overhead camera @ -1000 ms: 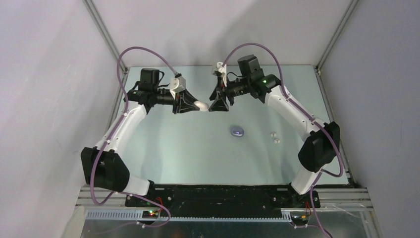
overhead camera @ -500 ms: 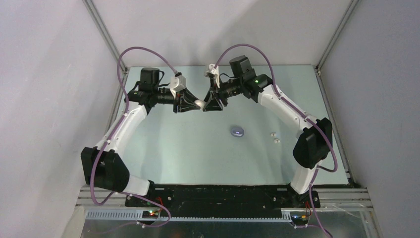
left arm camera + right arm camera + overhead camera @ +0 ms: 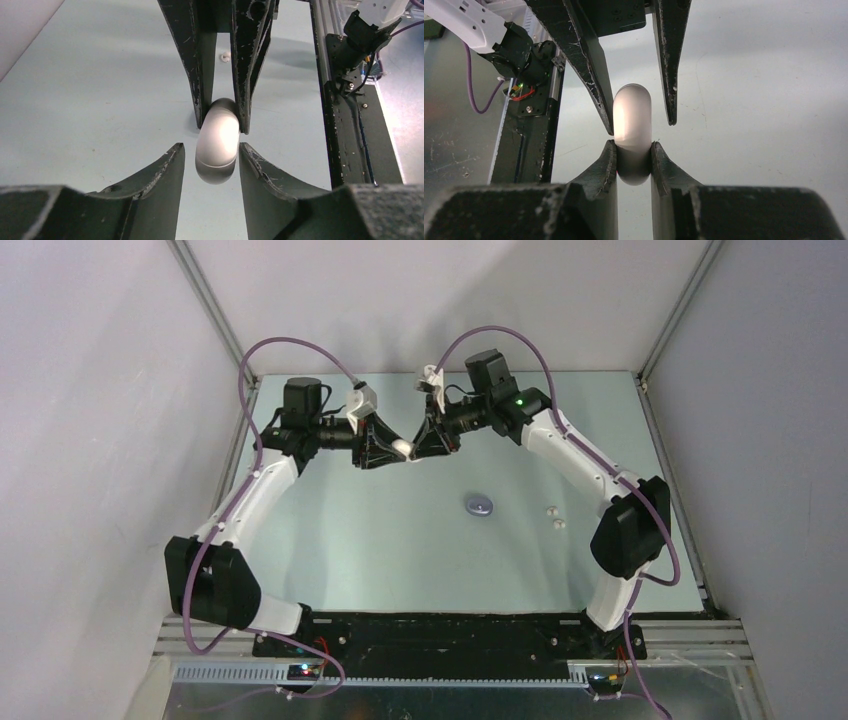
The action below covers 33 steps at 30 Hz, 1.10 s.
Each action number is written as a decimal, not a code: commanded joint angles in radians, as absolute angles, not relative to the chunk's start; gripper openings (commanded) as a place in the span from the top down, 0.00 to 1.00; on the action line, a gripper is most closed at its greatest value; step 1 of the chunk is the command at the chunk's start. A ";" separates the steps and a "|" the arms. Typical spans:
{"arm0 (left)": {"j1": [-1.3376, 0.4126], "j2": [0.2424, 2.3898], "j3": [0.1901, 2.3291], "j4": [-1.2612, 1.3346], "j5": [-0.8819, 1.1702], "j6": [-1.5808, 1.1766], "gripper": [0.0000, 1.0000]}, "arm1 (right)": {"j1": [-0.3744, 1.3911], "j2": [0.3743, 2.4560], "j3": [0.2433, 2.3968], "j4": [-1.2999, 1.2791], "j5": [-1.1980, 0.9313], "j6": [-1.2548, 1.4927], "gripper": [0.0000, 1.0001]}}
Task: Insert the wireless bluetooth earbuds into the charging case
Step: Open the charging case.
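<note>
The right fingers [image 3: 605, 165] are clamped on the white charging case [image 3: 632, 135], held above the table [image 3: 380, 540] toward 12 o'clock. The left fingers [image 3: 167, 167] stand apart around its other end. 2 white earbuds [image 3: 560, 524] lie on the table at 3 o'clock from the purple case [image 3: 480, 505].

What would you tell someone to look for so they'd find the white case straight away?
Look over the far part of the pale table, where the left gripper and right gripper meet tip to tip. The white case is the smooth pebble pinched in the right gripper. Unlike the purple case and tiny white buds lying on the table, it is gripped.
</note>
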<state>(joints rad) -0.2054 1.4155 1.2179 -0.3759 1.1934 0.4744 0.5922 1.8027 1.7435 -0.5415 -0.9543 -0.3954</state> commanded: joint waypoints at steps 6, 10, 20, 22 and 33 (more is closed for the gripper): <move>-0.209 1.410 1.220 -0.350 1.194 0.412 0.46 | 0.575 1.734 1.747 -0.484 -0.972 -0.347 0.99; -0.208 1.405 1.203 -0.311 1.209 0.378 0.45 | 0.571 1.723 1.733 -0.474 -0.969 -0.339 0.99; -0.210 1.408 1.140 -0.005 1.237 0.113 0.44 | 0.578 1.722 1.709 -0.437 -0.961 -0.293 0.99; -0.212 1.410 1.123 0.080 1.238 0.043 0.45 | 0.578 1.726 1.708 -0.429 -0.960 -0.286 0.98; -0.214 1.442 1.123 0.133 1.247 -0.030 0.52 | 0.574 1.728 1.711 -0.400 -0.959 -0.247 0.98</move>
<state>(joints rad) -0.2070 1.4296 1.1049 0.0898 1.2373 0.0067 0.5690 1.7676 1.7073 -0.4423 -0.9474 -0.2802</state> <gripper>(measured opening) 0.445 0.266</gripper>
